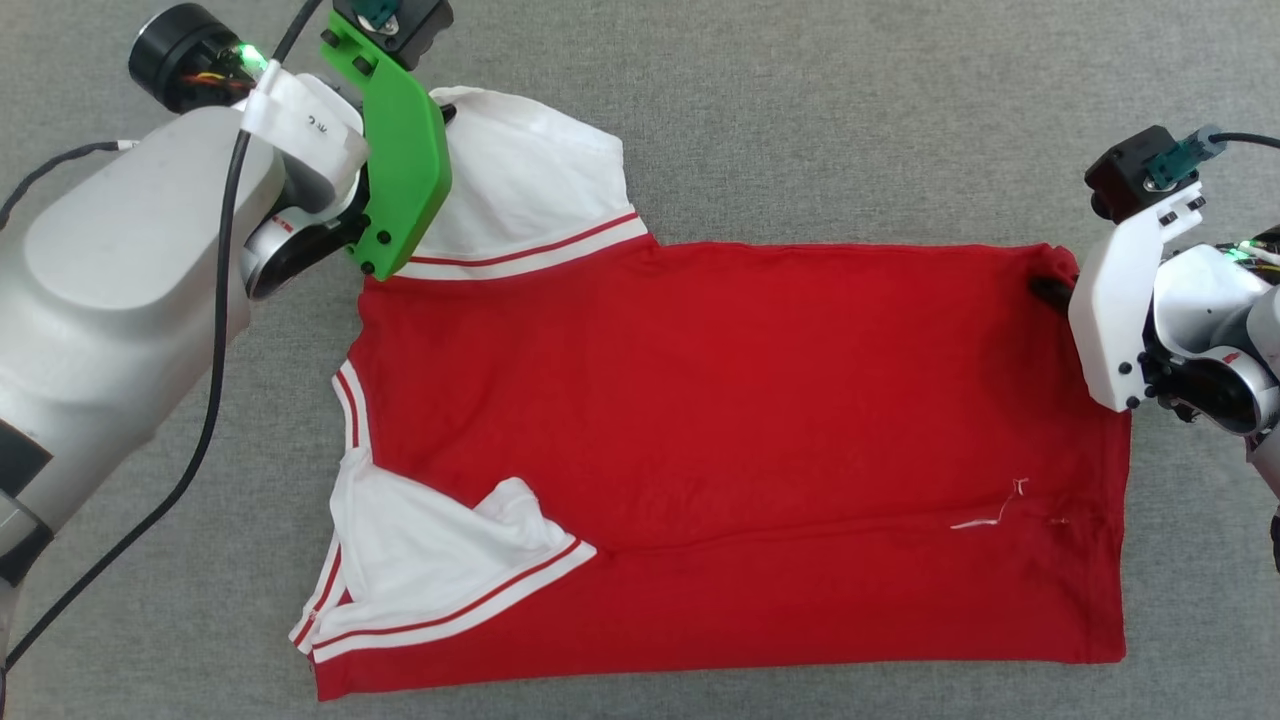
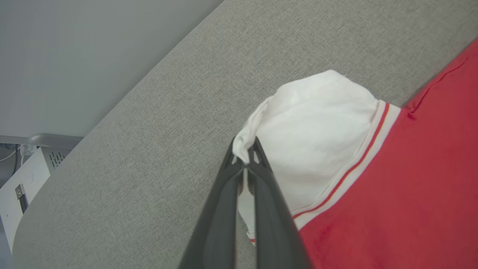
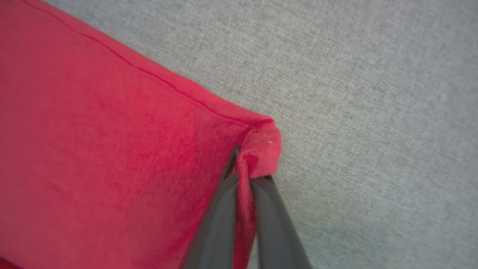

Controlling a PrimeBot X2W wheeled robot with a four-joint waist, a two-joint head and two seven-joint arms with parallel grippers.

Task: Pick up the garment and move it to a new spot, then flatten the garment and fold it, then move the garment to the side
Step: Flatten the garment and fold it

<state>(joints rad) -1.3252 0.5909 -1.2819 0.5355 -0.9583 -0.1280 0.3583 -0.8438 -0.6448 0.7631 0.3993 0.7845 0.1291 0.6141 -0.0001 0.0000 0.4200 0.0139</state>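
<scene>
The garment point(image 1: 740, 440), a red T-shirt with white striped-trim sleeves, lies spread flat on the grey table, neck end at the left, hem at the right. A loose white thread point(image 1: 990, 512) lies near the hem. My left gripper point(image 2: 244, 158) is shut on the edge of the far white sleeve point(image 2: 317, 130); in the head view its fingers are hidden behind the green mount point(image 1: 400, 150). Over at the far hem corner point(image 3: 261, 144), my right gripper point(image 3: 244, 164) is shut, pinching red cloth between its dark fingers point(image 1: 1050, 290).
Grey fabric-covered table point(image 1: 850, 120) all around the garment. Its far edge, a pale wall and a white box point(image 2: 22, 183) beyond it show in the left wrist view. A black cable point(image 1: 215, 380) hangs along my left arm.
</scene>
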